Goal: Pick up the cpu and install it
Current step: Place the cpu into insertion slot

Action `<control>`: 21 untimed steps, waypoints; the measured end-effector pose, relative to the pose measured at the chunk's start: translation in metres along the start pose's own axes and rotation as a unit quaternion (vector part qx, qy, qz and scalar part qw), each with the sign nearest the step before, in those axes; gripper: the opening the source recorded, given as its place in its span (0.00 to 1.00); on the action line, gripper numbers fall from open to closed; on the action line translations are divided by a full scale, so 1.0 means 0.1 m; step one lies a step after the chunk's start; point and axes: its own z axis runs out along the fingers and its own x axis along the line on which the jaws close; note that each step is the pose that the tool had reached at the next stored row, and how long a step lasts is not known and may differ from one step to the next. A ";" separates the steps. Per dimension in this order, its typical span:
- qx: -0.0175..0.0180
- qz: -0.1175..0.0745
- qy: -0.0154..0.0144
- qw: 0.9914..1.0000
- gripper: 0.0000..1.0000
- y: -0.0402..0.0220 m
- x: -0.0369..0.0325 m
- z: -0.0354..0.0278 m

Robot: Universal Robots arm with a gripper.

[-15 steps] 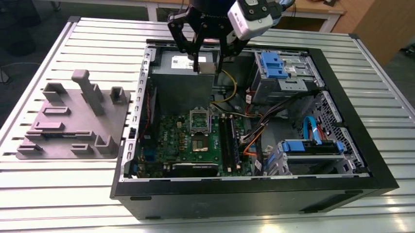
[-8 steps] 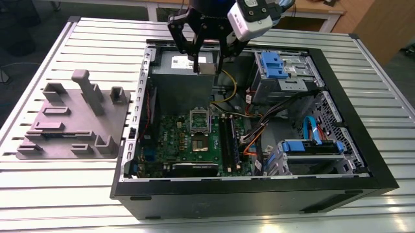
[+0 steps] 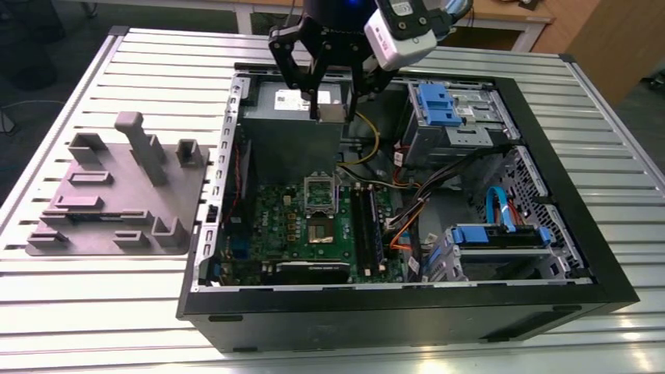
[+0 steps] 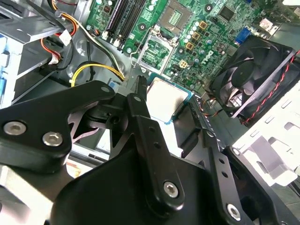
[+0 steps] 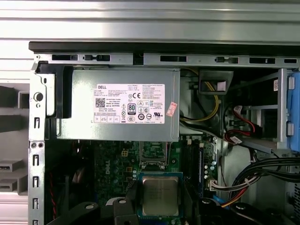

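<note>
The cpu (image 3: pixel 330 112) is a small silvery-grey square held in my gripper (image 3: pixel 330 115), which is shut on it above the open computer case, over the power supply's near edge. In both wrist views the cpu (image 4: pixel 165 97) (image 5: pixel 160 196) shows its metal top, with a black finger (image 4: pixel 139 101) on one side and another finger (image 4: pixel 197 119) on the other. The green motherboard (image 3: pixel 279 222) lies lower in the case. Its square socket (image 3: pixel 320 227) has a dark centre, and the metal frame (image 3: pixel 320 189) stands open beside it. The socket (image 4: pixel 176 17) is some way off from the chip.
The grey power-supply box (image 5: pixel 117 105) with a white label sits under the gripper. A black fan (image 4: pixel 248 79), blue drive cages (image 3: pixel 437 104) and bundled cables (image 3: pixel 416 210) crowd the case. A grey fixture plate (image 3: pixel 114 195) lies on the slatted table at the exterior view's left.
</note>
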 end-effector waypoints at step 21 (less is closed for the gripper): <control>0.000 0.000 0.000 1.000 0.47 -0.018 -0.001 0.069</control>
